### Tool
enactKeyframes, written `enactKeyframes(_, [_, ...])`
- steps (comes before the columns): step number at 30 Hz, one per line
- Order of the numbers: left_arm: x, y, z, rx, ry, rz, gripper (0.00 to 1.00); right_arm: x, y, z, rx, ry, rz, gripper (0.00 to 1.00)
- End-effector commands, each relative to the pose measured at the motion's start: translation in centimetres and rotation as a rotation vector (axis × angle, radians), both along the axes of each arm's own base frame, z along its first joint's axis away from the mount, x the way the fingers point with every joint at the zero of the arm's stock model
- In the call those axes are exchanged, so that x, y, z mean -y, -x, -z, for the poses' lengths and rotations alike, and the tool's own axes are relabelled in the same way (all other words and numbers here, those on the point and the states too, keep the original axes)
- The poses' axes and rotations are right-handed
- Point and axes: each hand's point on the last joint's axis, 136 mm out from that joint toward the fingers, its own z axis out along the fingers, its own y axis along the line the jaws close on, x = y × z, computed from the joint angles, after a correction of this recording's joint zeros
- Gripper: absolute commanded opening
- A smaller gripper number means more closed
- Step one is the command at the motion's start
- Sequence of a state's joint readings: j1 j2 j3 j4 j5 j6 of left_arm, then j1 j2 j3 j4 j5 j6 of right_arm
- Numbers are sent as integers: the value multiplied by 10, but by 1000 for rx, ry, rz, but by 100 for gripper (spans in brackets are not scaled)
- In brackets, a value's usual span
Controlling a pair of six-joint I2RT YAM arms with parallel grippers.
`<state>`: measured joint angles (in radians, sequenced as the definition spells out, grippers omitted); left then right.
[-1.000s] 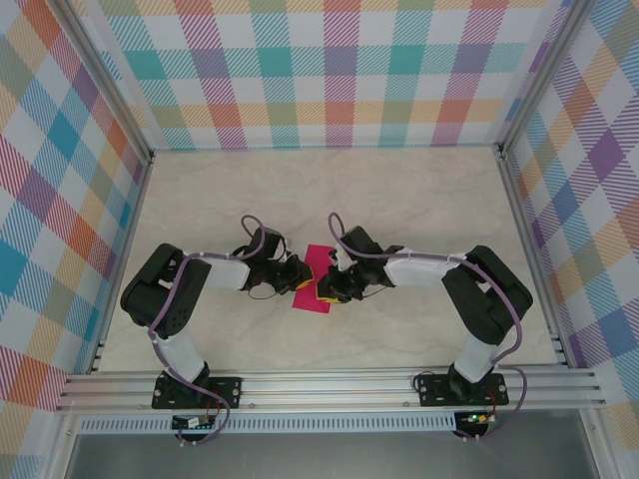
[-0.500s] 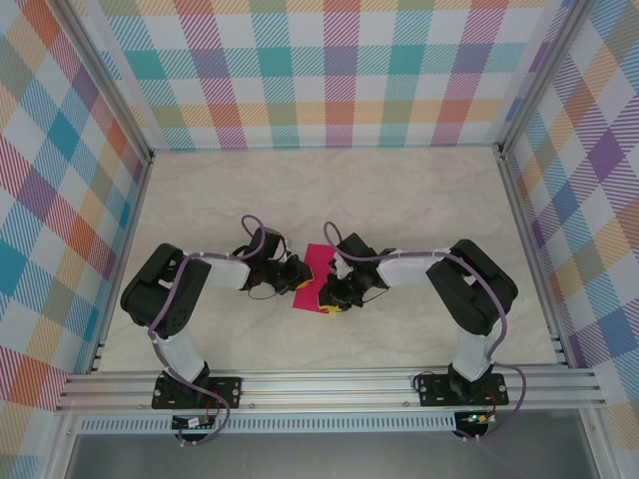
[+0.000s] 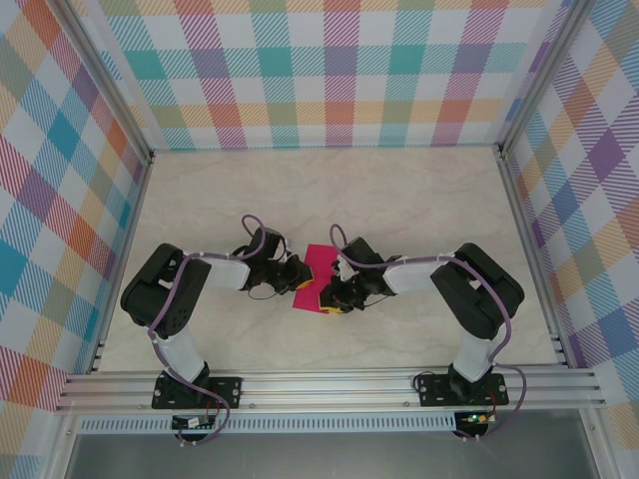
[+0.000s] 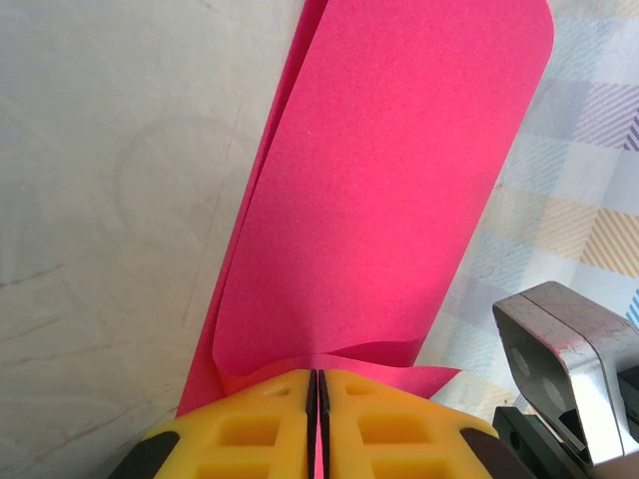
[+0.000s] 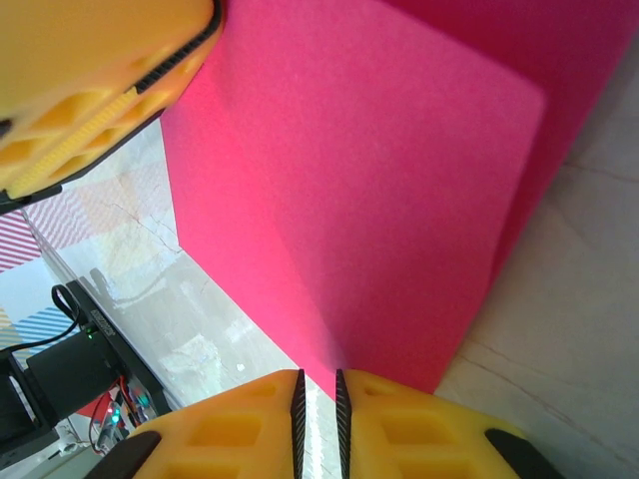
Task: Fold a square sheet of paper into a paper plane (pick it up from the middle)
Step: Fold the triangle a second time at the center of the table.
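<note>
Pale marbled tabletop [image 3: 419, 200] lies under my arms, with plaid walls [image 3: 329, 70] on three sides. My left pincer [image 3: 302, 281] is nearly closed on the sheet of thin magenta-pink paper [image 3: 320, 267]. Seen from its wrist, the yellow fingers [image 4: 250, 429] nearly meet, with a narrow gap. The sheet [image 4: 389, 180] rises straight ahead of them, doubled over, its far end rounded.

My right pincer [image 3: 335, 296] faces the left one across the sheet, just beside it. From its own wrist the pads [image 5: 230, 429] stand almost together. The sheet's [image 5: 349, 200] near edge runs down to the slit between them, but the slit shows bare tabletop, so it does not pinch that edge. The left pincer's yellow finger [image 5: 90, 90] shows up and to the left of it, against the paper.

Since a second ago my right arm's elbow has swung in toward the middle, and the right pincer has shifted slightly toward the sheet's near corner. The left pincer and the sheet have stayed put.
</note>
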<state>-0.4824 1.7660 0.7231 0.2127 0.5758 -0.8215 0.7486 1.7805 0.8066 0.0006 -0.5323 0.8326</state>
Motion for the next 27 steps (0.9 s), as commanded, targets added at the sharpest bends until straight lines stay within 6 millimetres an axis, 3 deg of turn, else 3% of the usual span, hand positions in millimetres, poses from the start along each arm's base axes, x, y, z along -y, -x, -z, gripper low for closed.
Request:
enactKeyframes(1, [-21, 25, 49, -116, -147, -13, 12, 13, 18, 9, -62, 50, 3, 17])
enactKeyframes(8, [-20, 24, 49, -114, -146, -13, 12, 23, 27, 15, -42, 143, -29, 11])
enactKeyframes(10, [-21, 25, 49, -116, -146, -14, 12, 34, 27, 23, -34, 247, -21, 11])
enactKeyframes(13, [-20, 25, 49, -116, -146, -11, 11, 36, 29, 30, -61, 272, -15, 10])
enactKeyframes(16, [-21, 25, 48, -114, -147, -12, 12, 26, 24, 13, -35, 219, -15, 11])
enactKeyframes(22, [-20, 25, 47, -114, -144, -10, 12, 3, -6, -52, 127, 103, -15, 14])
enactKeyframes(25, [-20, 25, 47, -113, -144, -9, 12, -9, -17, -58, 140, 84, -14, 14])
enactKeyframes(27, [-20, 25, 47, -113, -141, -9, 12, -15, -22, -53, 121, 88, -13, 14])
